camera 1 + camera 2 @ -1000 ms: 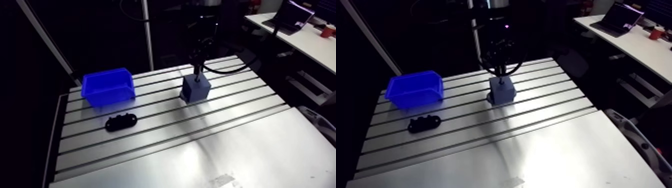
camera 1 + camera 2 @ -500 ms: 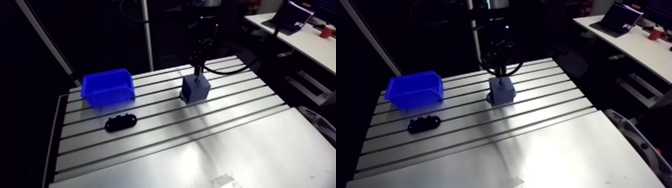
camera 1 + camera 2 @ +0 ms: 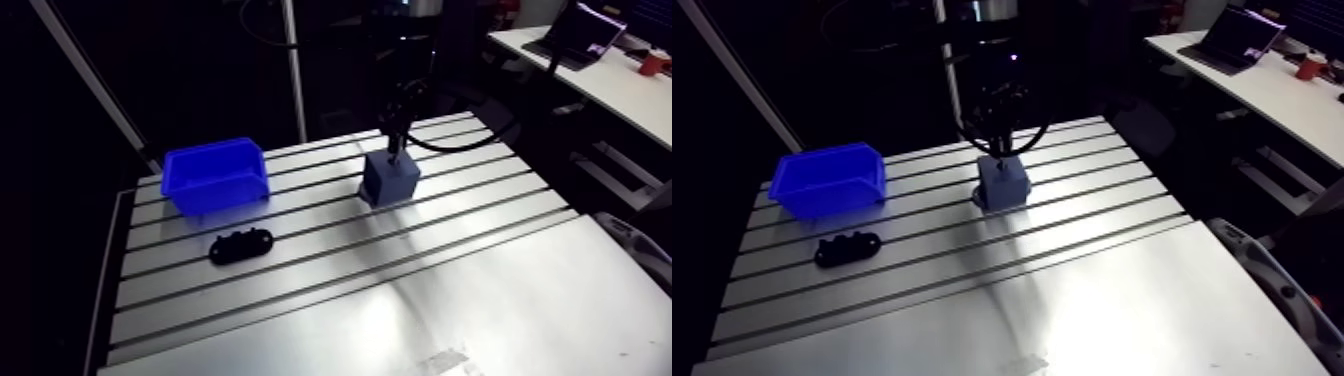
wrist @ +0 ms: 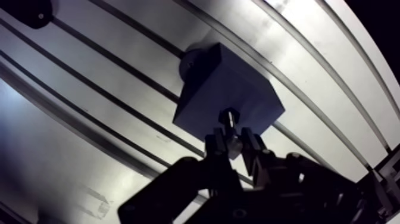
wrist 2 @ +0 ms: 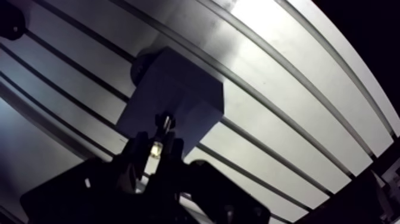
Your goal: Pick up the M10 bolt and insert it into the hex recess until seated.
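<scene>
A grey-blue block [image 3: 390, 178] stands on the slotted table [image 3: 330, 300], towards the back right. My gripper [image 4: 233, 140] hangs straight above it, shut on a small metal bolt [image 4: 228, 118]. The bolt points down from between the fingertips. Its lower end reaches the block's top face [image 4: 229, 89], close to the middle. The bolt and fingers hide the recess, so I cannot tell how deep the bolt sits. In the arm view the gripper [image 3: 999, 150] is a dark shape right over the block [image 3: 1004, 183].
A blue plastic bin [image 3: 215, 172] stands at the back left of the table. In front of it lies a black bracket-like part [image 3: 241, 245]. Long slots run across the tabletop, and the near half is smooth plate [image 3: 1052, 320].
The gripper stays over the block with the bolt in it. Nothing has visibly shifted.
</scene>
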You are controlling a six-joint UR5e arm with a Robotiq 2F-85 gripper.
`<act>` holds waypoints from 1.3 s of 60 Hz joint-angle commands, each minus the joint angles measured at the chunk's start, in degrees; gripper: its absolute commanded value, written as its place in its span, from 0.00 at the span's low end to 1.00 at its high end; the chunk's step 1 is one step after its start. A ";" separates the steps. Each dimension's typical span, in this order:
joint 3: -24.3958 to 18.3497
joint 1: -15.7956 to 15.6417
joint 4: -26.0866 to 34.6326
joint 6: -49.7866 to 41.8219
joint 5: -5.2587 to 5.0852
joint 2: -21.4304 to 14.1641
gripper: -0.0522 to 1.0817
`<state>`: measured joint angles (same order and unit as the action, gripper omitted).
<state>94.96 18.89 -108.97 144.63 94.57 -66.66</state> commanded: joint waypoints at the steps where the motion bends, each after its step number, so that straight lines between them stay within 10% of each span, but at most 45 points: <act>1: 0.02 -0.06 -0.24 0.00 -0.13 0.00 0.95; 78: 0.25 -0.25 -0.33 -0.26 -0.22 0.00 0.96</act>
<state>94.92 18.65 -109.28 144.39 94.35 -66.72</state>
